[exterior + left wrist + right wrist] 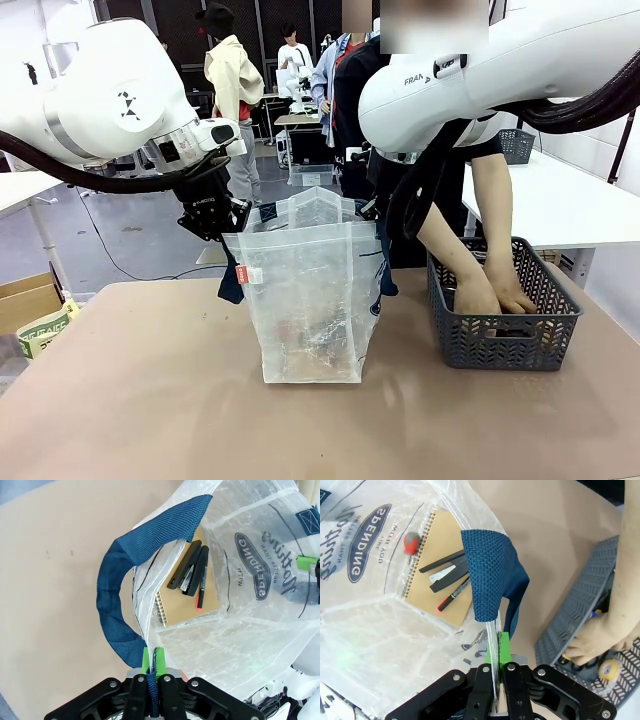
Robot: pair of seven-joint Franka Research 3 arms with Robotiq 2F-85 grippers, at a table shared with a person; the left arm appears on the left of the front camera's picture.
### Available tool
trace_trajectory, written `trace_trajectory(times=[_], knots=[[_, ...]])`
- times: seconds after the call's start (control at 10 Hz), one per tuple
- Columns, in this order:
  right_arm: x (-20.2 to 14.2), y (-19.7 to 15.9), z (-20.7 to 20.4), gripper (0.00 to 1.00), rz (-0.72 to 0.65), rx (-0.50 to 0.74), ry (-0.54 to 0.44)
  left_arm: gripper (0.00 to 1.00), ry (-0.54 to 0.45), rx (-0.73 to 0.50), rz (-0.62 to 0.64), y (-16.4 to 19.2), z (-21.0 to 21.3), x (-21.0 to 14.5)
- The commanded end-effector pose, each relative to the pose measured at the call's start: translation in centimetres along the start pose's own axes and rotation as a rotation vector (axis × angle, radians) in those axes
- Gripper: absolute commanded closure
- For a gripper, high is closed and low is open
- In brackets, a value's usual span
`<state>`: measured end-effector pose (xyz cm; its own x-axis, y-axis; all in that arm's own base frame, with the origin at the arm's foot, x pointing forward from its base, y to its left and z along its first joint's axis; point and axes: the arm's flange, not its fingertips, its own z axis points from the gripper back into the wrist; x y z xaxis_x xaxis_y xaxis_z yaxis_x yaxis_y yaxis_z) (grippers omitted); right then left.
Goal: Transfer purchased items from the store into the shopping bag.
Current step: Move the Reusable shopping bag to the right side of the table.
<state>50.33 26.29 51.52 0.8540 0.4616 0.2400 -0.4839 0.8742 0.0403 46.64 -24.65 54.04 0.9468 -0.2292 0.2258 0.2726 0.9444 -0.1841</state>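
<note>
The shopping bag (310, 300) stands upright mid-table, its mouth held wide. My left gripper (238, 218) is shut on the bag's rim at the foot of a navy handle (120, 595), seen close in the left wrist view (152, 655). My right gripper (498, 645) is shut on the opposite rim beside the other handle (492, 575). On the bag's floor lie a brown spiral notebook (187, 600), a black stapler (186, 567), a red-tipped pen (201, 582) and a small red-handled item (411, 542). The person's hands (495, 295) reach into the store (505, 345) at the right, where a yellow roll (608, 670) shows.
A cardboard box (25, 300) and a green-printed packet (45, 332) sit off the table's left edge. Behind the basket stands a white table (560, 205) bearing another grey basket (515, 145). The tabletop (150, 400) is bare in front of and left of the bag.
</note>
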Motion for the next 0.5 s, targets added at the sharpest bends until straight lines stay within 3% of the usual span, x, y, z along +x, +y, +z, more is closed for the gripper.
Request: trace_trajectory(times=[0.0, 0.4], knots=[[0.08, -0.14, 0.02, 1.00, 0.000, -0.003, 0.001, 1.00, -0.006, 0.000, 0.006, 0.20, 0.33, 0.10], [0.08, -0.14, 0.02, 1.00, 0.000, -0.003, 0.001, 1.00, -0.006, 0.000, 0.006, 0.20, 0.33, 0.10]])
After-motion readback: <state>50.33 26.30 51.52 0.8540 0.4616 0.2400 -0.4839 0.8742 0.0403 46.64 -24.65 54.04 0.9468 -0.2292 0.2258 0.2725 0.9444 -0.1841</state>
